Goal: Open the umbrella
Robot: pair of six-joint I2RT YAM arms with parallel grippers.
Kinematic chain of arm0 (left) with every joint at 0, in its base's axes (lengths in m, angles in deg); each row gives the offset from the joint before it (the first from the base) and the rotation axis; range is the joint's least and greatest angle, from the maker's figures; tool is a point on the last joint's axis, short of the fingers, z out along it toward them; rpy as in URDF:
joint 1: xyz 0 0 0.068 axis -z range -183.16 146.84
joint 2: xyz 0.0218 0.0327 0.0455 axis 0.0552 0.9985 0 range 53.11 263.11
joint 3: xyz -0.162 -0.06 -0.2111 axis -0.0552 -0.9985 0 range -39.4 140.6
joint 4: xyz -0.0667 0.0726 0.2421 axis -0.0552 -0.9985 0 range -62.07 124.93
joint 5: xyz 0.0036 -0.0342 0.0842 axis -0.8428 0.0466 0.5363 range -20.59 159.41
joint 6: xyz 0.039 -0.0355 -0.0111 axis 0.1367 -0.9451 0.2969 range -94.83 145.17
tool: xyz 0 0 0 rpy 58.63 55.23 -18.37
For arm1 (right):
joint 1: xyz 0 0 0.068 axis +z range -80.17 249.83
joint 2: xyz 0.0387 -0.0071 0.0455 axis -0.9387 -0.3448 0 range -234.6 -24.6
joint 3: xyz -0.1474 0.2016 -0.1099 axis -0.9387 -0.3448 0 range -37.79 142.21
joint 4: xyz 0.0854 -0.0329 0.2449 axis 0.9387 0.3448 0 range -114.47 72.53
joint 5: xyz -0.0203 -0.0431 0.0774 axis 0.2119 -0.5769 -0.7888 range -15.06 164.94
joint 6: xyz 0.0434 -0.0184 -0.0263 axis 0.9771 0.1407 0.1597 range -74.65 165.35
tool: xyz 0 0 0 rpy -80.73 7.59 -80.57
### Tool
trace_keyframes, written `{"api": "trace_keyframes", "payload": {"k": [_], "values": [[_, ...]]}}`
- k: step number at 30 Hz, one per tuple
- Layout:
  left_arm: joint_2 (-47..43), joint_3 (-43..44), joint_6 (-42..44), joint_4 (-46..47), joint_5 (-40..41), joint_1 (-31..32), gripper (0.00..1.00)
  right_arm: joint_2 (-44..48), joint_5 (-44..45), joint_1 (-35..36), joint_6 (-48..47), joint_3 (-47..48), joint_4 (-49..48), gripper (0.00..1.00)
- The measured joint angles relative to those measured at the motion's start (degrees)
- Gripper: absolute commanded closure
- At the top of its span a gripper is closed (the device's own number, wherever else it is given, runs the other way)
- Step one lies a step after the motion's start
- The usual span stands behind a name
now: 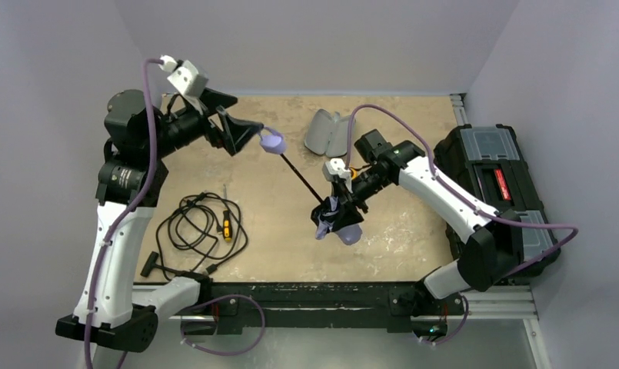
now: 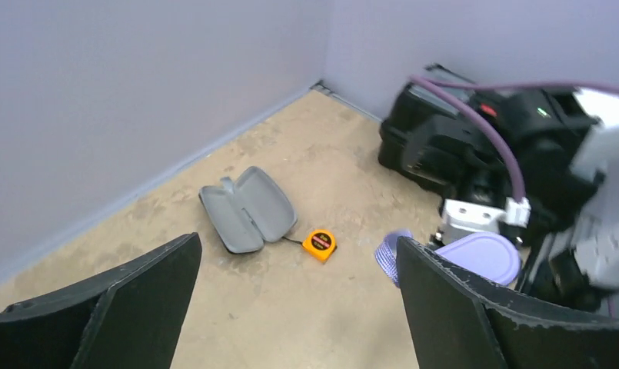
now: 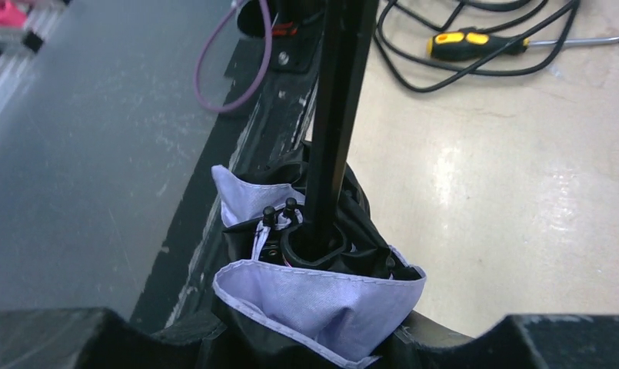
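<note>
- Above the middle of the desk, the umbrella hangs slantwise between the two arms. Its lavender handle points toward the left arm, and its folded canopy is bunched at the right arm.
- The right gripper has its jaws pinching the canopy bundle, and the black shaft rises out of the bundle.
- The left gripper has its jaws spread wide with nothing between them. The handle lies just beside one fingertip, not gripped.
- Step in hand, as a judgement: the umbrella is closed, so the opening itself is not yet done, and only one end is held.
- The next move likely calls for the left jaws to close squarely on the small handle. The canopy end can then be driven along the shaft, and a skewed grip could let the handle slip out.
- A grey glasses case and an orange tape measure lie on the desk to the right of the handle.
- A coiled cable, a screwdriver and a T-shaped tool lie to the left, and a black toolbox stands to the right. A spreading canopy could brush the nearer ones.
</note>
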Motion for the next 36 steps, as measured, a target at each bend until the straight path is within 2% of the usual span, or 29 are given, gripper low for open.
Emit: {"api": "trace_keyframes", "payload": {"k": [3,6,8,13,18,22,29,31,34,36], "values": [[-0.1,-5.6,-11.0,9.1,2.2,-4.1,0.00,0.5,-1.2,0.0,8.0,0.5,-4.2,1.00],[-1.6,-14.6,-18.3,20.0,1.7,-4.4,0.00,0.8,-2.2,0.0,19.1,0.3,-11.0,1.00],[-2.3,-18.9,-22.3,23.5,1.1,-4.4,0.00,1.3,-2.8,0.0,27.3,-0.6,-17.4,1.00],[-2.3,-18.1,-27.5,27.4,1.4,-4.4,0.00,3.8,0.3,-0.2,42.2,-4.0,-28.8,1.00],[-1.8,-15.7,-32.5,32.7,0.2,-3.0,0.00,4.0,0.6,-0.4,48.0,-5.7,-33.3,1.00],[0.0,-15.6,-32.5,36.1,-4.2,-1.6,0.02,3.7,-3.5,-0.1,42.8,-4.7,-29.2,1.00],[6.1,-11.0,-26.6,36.2,-16.4,-2.8,0.05,0.2,-4.9,2.1,20.8,1.7,-8.6,1.00],[6.8,-9.9,-25.6,36.2,-20.2,-2.1,0.11,-1.0,-5.0,2.3,16.0,2.6,-4.2,1.00],[7.1,-9.1,-25.3,36.2,-24.2,0.0,0.27,-2.5,-5.1,2.6,10.8,3.8,0.3,1.00],[7.1,-9.1,-25.3,36.1,-26.2,1.8,0.33,-3.3,-5.5,2.6,8.2,4.9,2.5,1.00]]}}
